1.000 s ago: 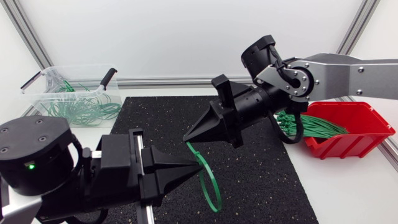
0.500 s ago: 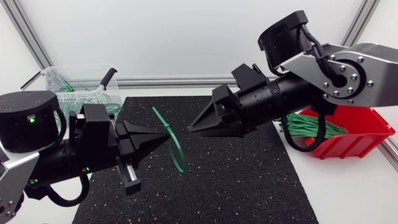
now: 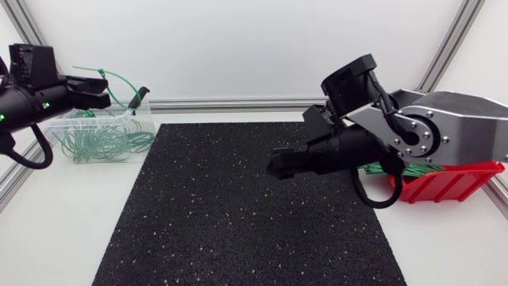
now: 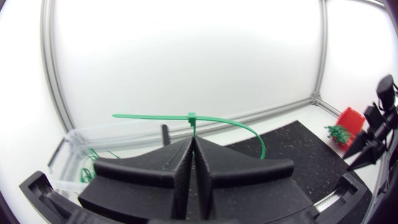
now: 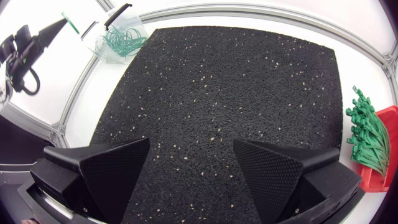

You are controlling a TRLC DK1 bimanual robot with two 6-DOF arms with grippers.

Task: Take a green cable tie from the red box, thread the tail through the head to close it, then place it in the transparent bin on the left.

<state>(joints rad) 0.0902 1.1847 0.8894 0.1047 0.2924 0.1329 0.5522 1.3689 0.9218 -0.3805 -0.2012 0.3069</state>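
My left gripper (image 3: 101, 86) is at the far left, above the transparent bin (image 3: 59, 127), shut on a closed green cable tie (image 3: 121, 82). In the left wrist view the tie (image 4: 192, 118) juts from the pressed-together fingertips of the left gripper (image 4: 191, 140), its tail pointing sideways and its loop curving down. My right gripper (image 3: 278, 165) hovers open over the black mat's right half, holding nothing. Its fingers stand wide apart in the right wrist view (image 5: 189, 163). The red box (image 3: 448, 184) with green ties (image 3: 417, 168) sits behind the right arm.
The black mat (image 3: 238, 214) covers the table's middle. The bin (image 5: 120, 41) holds several closed green ties and has a black handle (image 3: 140, 97). More ties (image 5: 367, 134) spill from the red box (image 5: 384, 176) beside my right gripper. An aluminium rail runs along the back.
The right gripper has opened, released the tie and pulled back to the right. The left arm has carried the tie from the mat's front to above the bin.
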